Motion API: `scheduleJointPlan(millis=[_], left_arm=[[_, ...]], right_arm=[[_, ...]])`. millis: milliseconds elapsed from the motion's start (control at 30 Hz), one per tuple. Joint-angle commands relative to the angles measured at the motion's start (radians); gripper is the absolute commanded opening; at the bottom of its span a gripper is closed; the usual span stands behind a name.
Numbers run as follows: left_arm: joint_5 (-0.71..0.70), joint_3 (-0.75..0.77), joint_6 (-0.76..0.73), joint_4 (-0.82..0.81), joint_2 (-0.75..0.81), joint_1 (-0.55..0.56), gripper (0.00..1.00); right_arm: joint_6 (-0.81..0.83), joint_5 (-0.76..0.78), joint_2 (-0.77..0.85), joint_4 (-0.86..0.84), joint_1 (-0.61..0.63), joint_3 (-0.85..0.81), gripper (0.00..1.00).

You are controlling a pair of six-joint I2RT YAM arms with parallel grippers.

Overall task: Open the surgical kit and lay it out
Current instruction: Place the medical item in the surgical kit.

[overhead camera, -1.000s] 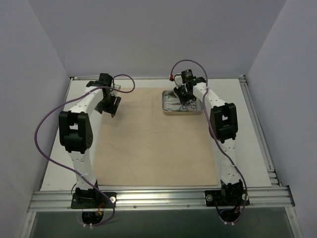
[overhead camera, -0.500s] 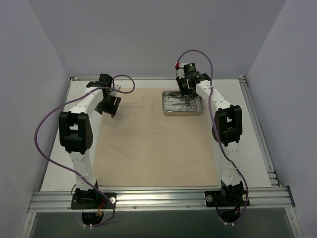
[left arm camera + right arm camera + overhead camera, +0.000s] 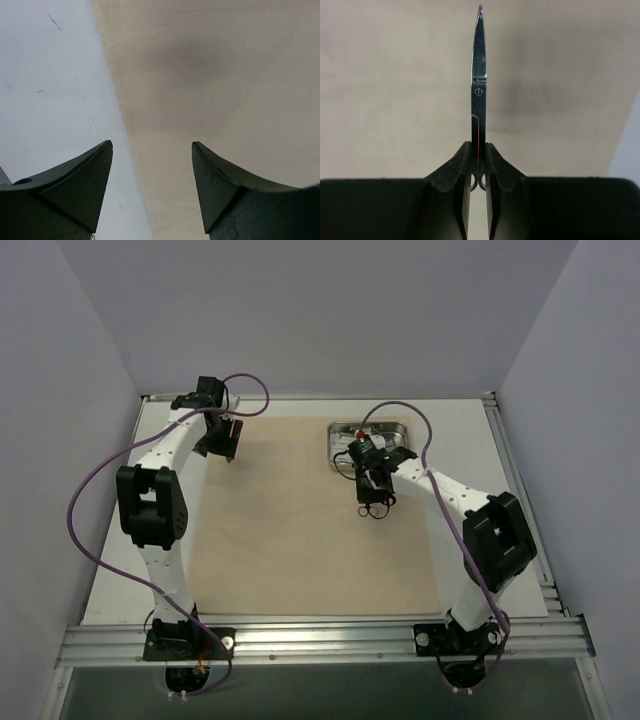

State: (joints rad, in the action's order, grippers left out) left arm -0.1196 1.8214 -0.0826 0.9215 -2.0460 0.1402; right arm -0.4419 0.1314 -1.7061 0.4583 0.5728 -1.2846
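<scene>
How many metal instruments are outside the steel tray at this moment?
1. The scissor-like instrument is clamped in the right gripper, over the beige cloth, on the near side of the steel tray. Others may lie in the tray, too small to tell.

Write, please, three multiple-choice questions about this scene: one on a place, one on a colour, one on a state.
1. Where is the steel tray?
A. on the far right part of the cloth
B. at its near left corner
C. in its middle

2. Which colour is the cloth?
A. blue
B. beige
C. green

3. The right gripper is:
A. open and empty
B. shut on a white packet
C. shut on the metal scissors

Answers: 1 A, the top view shows it there; 2 B, all views show beige; 3 C, the fingers clamp them in the right wrist view.
</scene>
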Motion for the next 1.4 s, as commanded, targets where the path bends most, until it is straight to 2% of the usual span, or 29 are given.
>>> scheduleJointPlan(millis=[0,267,500,833,900,933,1000,1133,1367], left_arm=[[-0.003,0.036,0.027,-0.027,0.04,-0.008,0.74],[0.011,0.026,0.041,-0.038,0.063,-0.019,0.74],[0.003,0.061,0.06,-0.03,0.024,-0.024,0.74],[-0.009,0.104,0.058,-0.013,0.02,-0.008,0.73],[-0.009,0.099,0.06,-0.012,0.021,-0.007,0.73],[-0.009,0.098,0.058,-0.013,0.021,-0.008,0.73],[-0.008,0.095,0.06,-0.015,0.021,-0.008,0.73],[-0.005,0.095,0.06,-0.015,0.018,-0.008,0.73],[-0.006,0.101,0.058,-0.012,0.015,-0.01,0.73]], right_arm=[[-0.149,0.051,0.025,-0.003,0.004,0.114,0.0],[-0.21,0.051,-0.035,-0.067,0.096,0.211,0.0],[-0.276,0.034,-0.058,-0.142,0.113,0.275,0.0],[-0.248,0.05,-0.093,-0.107,0.164,0.268,0.0],[-0.253,0.05,-0.087,-0.102,0.167,0.266,0.06],[-0.251,0.053,-0.083,-0.099,0.171,0.26,0.17],[-0.254,0.065,-0.066,-0.089,0.174,0.249,0.25],[-0.244,0.077,-0.044,-0.035,0.176,0.203,0.29],[-0.218,0.074,0.023,0.085,0.154,-0.01,0.36]])
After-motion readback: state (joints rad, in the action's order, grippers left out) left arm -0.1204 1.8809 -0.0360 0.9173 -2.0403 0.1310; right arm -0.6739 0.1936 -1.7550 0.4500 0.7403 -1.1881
